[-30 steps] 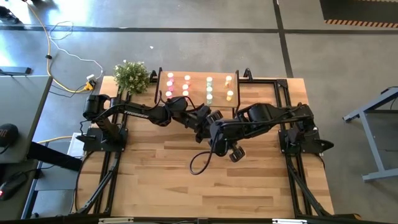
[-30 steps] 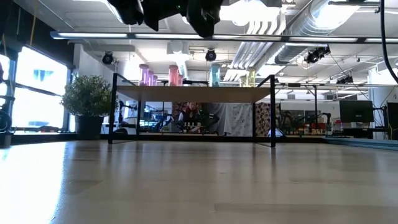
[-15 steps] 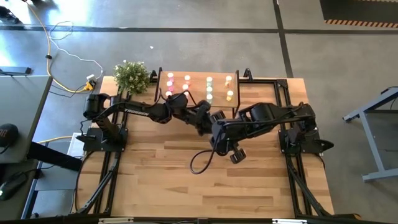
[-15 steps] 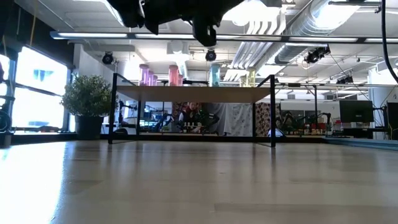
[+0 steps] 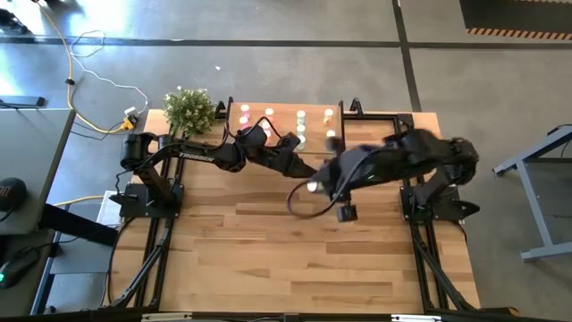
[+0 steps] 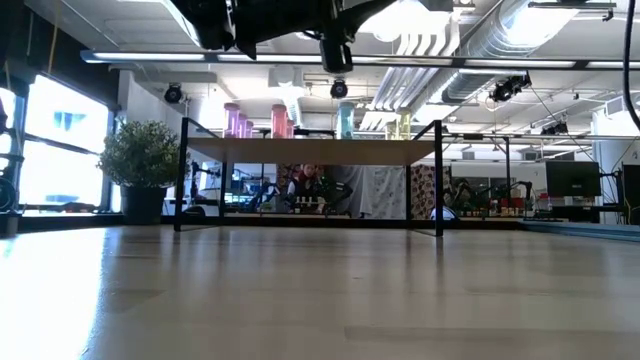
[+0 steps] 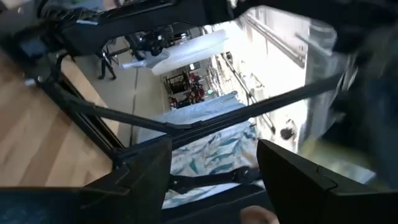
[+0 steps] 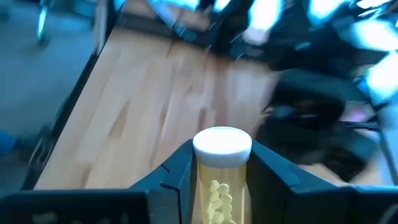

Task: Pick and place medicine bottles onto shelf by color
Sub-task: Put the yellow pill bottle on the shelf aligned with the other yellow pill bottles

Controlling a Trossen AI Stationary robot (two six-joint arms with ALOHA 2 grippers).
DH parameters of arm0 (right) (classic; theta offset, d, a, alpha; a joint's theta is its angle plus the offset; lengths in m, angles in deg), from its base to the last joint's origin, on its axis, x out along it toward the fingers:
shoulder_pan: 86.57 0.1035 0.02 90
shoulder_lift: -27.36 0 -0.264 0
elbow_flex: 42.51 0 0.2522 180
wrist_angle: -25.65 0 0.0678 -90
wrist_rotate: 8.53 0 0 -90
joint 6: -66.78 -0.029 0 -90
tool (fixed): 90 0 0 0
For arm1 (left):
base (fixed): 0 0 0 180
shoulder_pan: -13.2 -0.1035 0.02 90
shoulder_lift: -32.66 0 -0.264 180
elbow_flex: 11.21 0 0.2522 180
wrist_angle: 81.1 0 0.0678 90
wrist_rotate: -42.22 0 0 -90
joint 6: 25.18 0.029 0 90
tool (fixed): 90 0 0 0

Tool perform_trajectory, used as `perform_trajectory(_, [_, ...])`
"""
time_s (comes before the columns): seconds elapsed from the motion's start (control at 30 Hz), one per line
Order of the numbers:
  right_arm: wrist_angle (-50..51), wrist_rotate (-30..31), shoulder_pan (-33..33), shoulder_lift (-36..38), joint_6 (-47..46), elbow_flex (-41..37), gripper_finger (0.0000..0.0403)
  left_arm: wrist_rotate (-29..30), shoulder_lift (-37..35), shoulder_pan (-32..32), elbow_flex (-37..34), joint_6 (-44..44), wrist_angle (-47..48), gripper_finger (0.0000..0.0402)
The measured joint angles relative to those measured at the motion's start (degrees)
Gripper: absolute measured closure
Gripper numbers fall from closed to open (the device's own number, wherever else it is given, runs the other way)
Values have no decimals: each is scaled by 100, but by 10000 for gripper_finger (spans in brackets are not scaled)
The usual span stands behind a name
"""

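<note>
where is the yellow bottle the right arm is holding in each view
High view: yellow bottle not discernible; right end effector mid-table.
Low view: not in it.
Left wrist view: not in it.
Right wrist view: bottle at bottom centre, between that arm's own fingers.
Shared landmark: the shelf, also in the low view.

Shelf (image 5: 284, 119) — bottles (image 5: 269, 113) in rows

Shelf (image 5: 315, 114): light-wood board on thin black legs, upper centre of the high view, carrying upright pale-capped medicine bottles (image 5: 268, 113) in columns, pink at left, then green and yellow toward the right. One yellow bottle (image 8: 220, 180), white cap uppermost, upright between the right hand (image 8: 219, 169) fingers.
</note>
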Motion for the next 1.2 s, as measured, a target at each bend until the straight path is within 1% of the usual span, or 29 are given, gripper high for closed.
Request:
perform_trajectory(0.23, [-711,1092,104,648,-145,2,295,82,0,2,0,1071,2,174])
perform_trajectory(0.33, [-915,1478,177,925,-136,2,295,183,0,15,0,1310,3,174])
perform_trajectory(0.43, [-914,1989,299,1179,-134,2,295,225,-2,16,0,1462,6,174])
perform_trajectory(0.53, [-880,2664,432,1385,-140,4,295,309,-99,30,-2,1667,16,174])
perform_trajectory(0.7, [-563,3236,490,1545,-313,6,295,448,-401,95,0,2302,11,174])
perform_trajectory(0.8, [-350,3639,487,1638,-527,-169,295,567,-653,134,0,2745,98,174])
perform_trajectory(0.9, [-339,4030,492,1901,-777,-675,295,636,-901,205,2,3126,226,174])
perform_trajectory(1.0, [-621,4296,494,2360,-1112,-1493,295,650,-1131,265,2,3449,501,174])
perform_trajectory(1.1, [-1390,4456,494,2884,-1235,-2548,295,841,-1355,350,2,3943,977,174])
perform_trajectory(1.2, [-2362,4484,495,3413,-1228,-3615,295,1322,-1612,475,2,4625,1668,174])
